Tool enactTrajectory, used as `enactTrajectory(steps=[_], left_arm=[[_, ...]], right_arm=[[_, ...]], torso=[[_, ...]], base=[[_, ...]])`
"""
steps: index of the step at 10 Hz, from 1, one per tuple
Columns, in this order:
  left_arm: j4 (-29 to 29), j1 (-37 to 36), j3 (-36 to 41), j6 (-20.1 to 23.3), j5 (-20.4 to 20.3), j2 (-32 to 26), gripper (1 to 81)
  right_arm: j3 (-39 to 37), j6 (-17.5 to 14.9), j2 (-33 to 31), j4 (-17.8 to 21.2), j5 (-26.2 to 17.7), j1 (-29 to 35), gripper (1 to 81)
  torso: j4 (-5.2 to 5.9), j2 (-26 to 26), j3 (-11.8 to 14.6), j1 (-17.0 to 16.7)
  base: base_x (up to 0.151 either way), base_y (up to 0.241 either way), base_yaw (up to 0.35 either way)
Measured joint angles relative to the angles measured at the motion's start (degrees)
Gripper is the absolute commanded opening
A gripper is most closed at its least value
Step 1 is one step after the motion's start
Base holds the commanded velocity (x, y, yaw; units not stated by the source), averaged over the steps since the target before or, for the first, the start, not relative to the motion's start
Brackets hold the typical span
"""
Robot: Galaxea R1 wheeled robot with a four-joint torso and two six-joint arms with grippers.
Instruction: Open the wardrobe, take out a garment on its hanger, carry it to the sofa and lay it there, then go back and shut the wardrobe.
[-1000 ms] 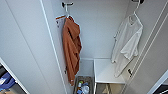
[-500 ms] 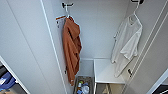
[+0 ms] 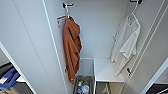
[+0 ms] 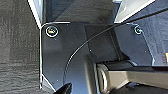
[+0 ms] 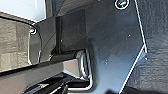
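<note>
The wardrobe [image 3: 105, 37] stands open in the head view, its white left door [image 3: 27, 50] swung out wide and its right door [image 3: 152, 62] angled open. Inside on the right hangs the white garment [image 3: 126, 42], limp, on a thin white hanger [image 3: 133, 12] hooked to a dark peg [image 3: 136, 1] at the top. On the left a rust-orange garment [image 3: 71, 47] hangs from another dark hook [image 3: 67, 5]. Both wrist views show the robot's own dark plate and bar above dark floor.
A white shelf [image 3: 107, 71] sits low inside the wardrobe on the right. Below the orange garment a basket [image 3: 83, 86] holds small items. Something blue [image 3: 8, 77] lies at the far left beyond the left door.
</note>
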Motion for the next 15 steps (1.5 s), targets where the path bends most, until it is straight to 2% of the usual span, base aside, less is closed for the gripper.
enactTrajectory(steps=[3,4,6,8,10,13,15], left_arm=[[0.04,1.23,-0.06,0.0,1.07,0.02,81.1],[0.04,0.93,-0.06,0.02,1.04,0.05,81.1],[0.04,0.22,-0.17,0.27,0.99,0.4,81.1],[0.04,0.44,-0.33,0.68,2.61,1.04,81.1],[0.02,0.4,-0.44,0.63,2.73,1.71,81.1],[0.02,0.38,-0.44,0.66,2.76,2.08,81.1],[0.02,0.38,-0.69,0.66,2.76,2.06,81.1]], right_arm=[[-2.18,-0.63,3.19,-4.38,-0.66,-0.48,81.1],[-2.32,-0.71,3.16,-6.91,-1.51,0.6,81.1],[-2.54,-0.83,3.19,-12.68,-3.04,4.52,81.1],[-2.56,-0.93,4.32,-20.89,-4.55,9.23,81.1],[-3.04,-1.23,7.46,-30.51,-9.94,15.85,81.1],[-2.82,-2.3,14.52,-44.9,-23.08,24.03,81.1],[-1.93,-3.06,14.47,-49.75,-30.33,26.71,81.1]], torso=[[0.0,-0.07,0.02,-0.17],[0.0,-0.07,0.02,-0.17],[0.0,-0.07,0.02,-0.15],[0.0,-0.07,0.02,-0.15],[0.0,-0.07,0.02,-0.15],[0.0,-0.05,0.02,-0.11],[0.0,-0.05,0.0,-0.09]], base=[[0.0,0.0,0.0],[0.0,0.0,0.0],[0.0,0.0,0.0],[0.0,0.0,0.0],[0.0,0.0,0.0],[0.0,0.0,0.0],[0.0,0.0,0.0]])
